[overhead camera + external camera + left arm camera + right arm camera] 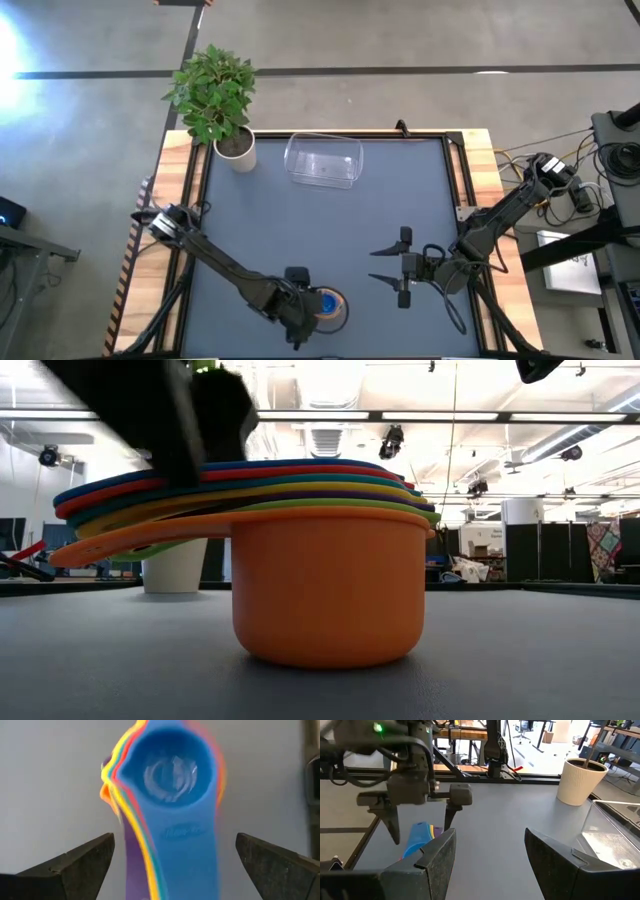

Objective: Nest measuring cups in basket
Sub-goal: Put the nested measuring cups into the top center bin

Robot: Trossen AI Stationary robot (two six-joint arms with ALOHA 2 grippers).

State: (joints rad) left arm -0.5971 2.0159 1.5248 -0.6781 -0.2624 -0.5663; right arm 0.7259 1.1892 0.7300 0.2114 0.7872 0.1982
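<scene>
We count one stack of measuring cups (pixel 330 575) at the near edge of the counter (pixel 300 230), nested in an orange cup with blue on top; six or seven coloured rims show, though we cannot separate them all. One clear basket (pixel 323 161) sits well apart at the far side, beside one white plant pot (pixel 237 152). The left hand (pixel 172 865) hangs over the stack, fingers spread on either side of the handles. The right hand (pixel 403 267) waits mid-counter, fingers partly open.
</scene>
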